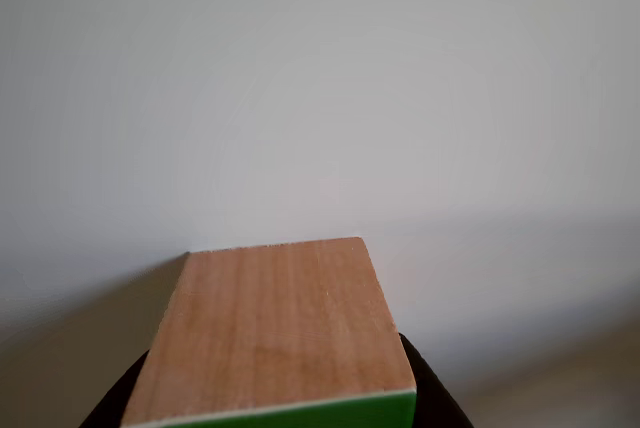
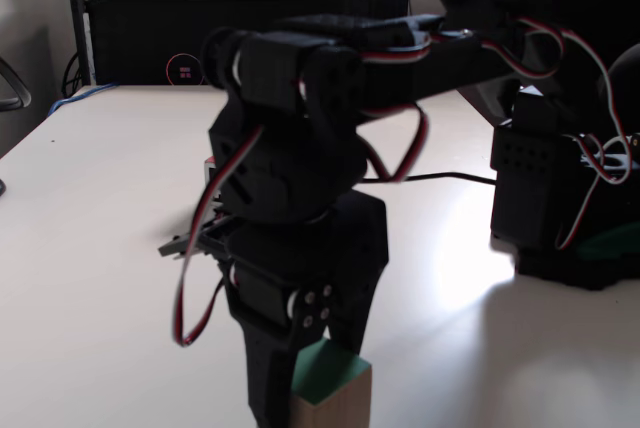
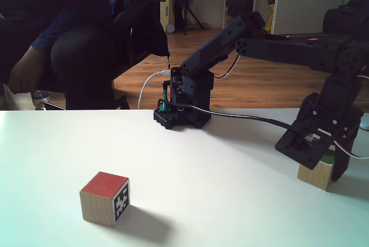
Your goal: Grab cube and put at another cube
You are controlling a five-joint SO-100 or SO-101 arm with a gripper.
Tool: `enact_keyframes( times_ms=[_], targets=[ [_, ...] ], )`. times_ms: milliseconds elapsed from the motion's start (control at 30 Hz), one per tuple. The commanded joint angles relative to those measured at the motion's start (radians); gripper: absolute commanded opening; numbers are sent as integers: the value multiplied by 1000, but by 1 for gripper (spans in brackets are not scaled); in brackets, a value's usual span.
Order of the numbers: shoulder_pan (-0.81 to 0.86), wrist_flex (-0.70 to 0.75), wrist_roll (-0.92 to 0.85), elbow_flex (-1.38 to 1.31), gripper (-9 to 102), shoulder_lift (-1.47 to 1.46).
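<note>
The cube (image 1: pixel 270 328) fills the bottom of the other view, wood-grain face up and a green face along its lower edge. Black fingers (image 1: pixel 432 388) press against both of its sides. In both fixed views my gripper (image 2: pixel 318 393) (image 3: pixel 319 165) reaches down over the cube (image 2: pixel 335 388) (image 3: pixel 315 174), which rests on the white table (image 3: pixel 219 201) at the right of one of them, and is shut on it. Another cube (image 3: pixel 105 198) stands far to the left near the front edge. It shows a red top and a black-and-white patterned side.
My arm's base (image 3: pixel 183 111) stands at the back of the table, with a black cable (image 3: pixel 248 119) running right. A seated person (image 3: pixel 69 39) is behind the table's far left. A black box (image 2: pixel 240 28) and a black device (image 2: pixel 560 198) stand at the back.
</note>
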Motion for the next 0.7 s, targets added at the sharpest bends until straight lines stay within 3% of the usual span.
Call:
enact_keyframes(
  times_ms=[0,300,667],
  targets=[
    [2,5,20,-52,20,78],
    [107,6,77,110,19,446],
    [555,-34,-31,466,19,825]
  ],
)
